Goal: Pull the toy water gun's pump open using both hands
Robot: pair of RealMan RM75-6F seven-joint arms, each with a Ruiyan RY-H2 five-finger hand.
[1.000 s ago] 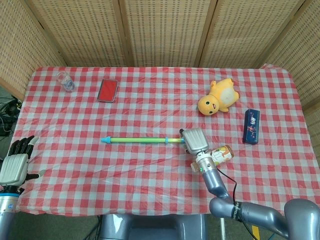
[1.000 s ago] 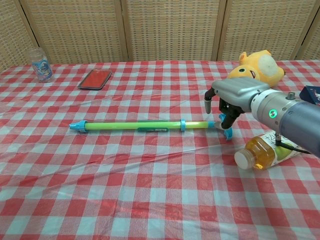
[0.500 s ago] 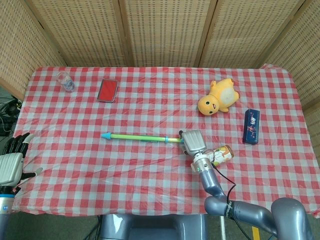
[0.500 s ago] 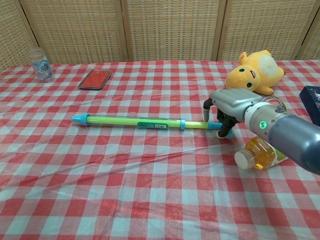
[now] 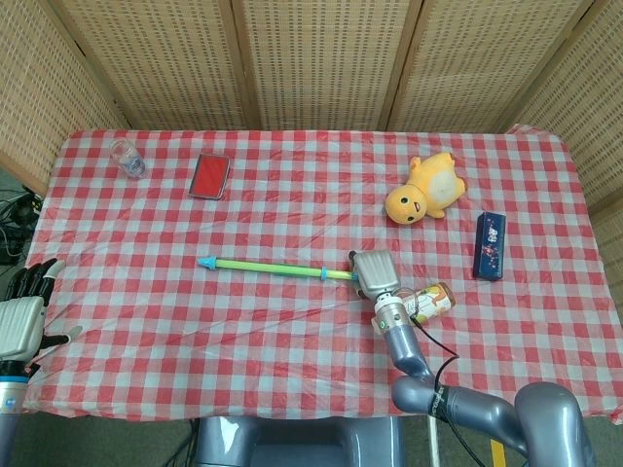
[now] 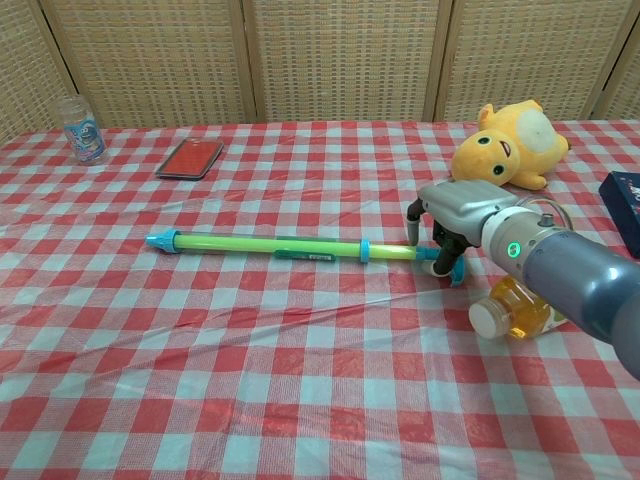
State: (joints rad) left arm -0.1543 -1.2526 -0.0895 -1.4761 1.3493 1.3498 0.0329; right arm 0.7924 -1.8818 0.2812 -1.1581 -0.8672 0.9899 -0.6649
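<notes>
Where the red-and-white checked cloth covers the desk (image 5: 292,195), its fabric lies in shallow wrinkles, and woven rattan panels in wooden frames close off the room along the top of both views. Near the middle of the frame lies the toy water gun (image 6: 290,246), a long green tube with a blue tip pointing left and a blue handle at its right end. Over that handle end the right robot hand (image 6: 447,227) is curled, its dark fingers (image 6: 441,240) closed around the blue handle. At the lower left edge of the head view the left robot hand (image 5: 21,316) sits off the cloth, fingers apart and holding nothing. An orange drink bottle (image 6: 515,306) lies on its side just right of the right robot hand. A yellow plush toy (image 5: 424,193) rests toward the upper right, a dark blue box (image 5: 490,245) at the right. A red case (image 5: 209,176) and a small clear bottle (image 5: 127,158) occupy the upper left.
</notes>
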